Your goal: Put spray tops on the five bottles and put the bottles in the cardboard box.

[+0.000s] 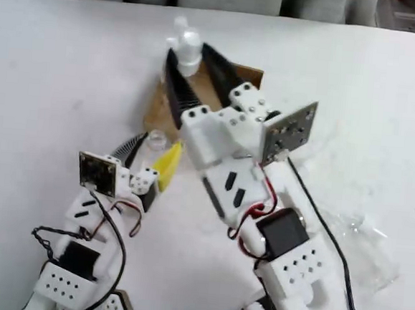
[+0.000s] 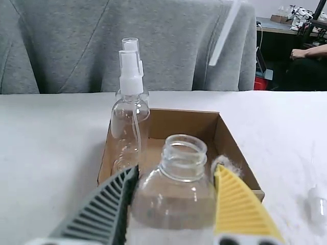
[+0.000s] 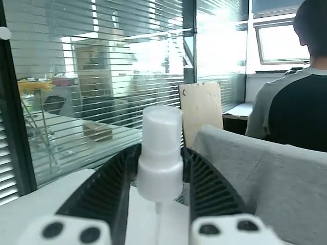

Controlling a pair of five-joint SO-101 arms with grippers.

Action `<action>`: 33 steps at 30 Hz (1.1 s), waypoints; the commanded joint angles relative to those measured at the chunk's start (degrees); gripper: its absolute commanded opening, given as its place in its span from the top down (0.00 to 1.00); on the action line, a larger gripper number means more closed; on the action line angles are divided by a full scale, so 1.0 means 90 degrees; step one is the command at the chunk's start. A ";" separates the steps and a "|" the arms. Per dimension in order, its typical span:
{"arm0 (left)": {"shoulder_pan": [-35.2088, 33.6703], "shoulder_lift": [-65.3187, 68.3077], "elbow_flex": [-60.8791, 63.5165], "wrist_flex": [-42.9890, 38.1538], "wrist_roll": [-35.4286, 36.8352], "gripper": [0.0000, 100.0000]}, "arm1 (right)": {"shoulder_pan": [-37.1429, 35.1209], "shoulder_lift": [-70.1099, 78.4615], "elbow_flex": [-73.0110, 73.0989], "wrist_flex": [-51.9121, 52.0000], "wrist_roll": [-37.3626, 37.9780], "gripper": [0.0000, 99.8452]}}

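My right gripper is shut on a white spray top above the cardboard box. In the right wrist view the spray top sits upright between the black fingers. My left gripper, near the box's front edge, is shut on a clear bottle with no top. In the left wrist view that open-necked bottle stands between the grey and yellow fingers. Beyond it, two capped bottles stand in the box. A thin dip tube hangs above.
A crumpled clear plastic bag lies on the white table to the right of the right arm. A loose white spray top lies on the table right of the box. Grey fabric rises behind the table's far edge.
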 commanded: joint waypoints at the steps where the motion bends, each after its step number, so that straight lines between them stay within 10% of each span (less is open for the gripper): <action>1: -0.0083 -0.0161 -0.0029 0.0010 -0.0078 0.95 | -0.0249 0.0034 -0.0068 -0.0142 -0.0068 0.98; 33: -0.0083 -0.0161 -0.0029 0.0010 -0.0078 0.95 | -0.0464 -0.0630 0.0703 0.0327 -0.0420 0.98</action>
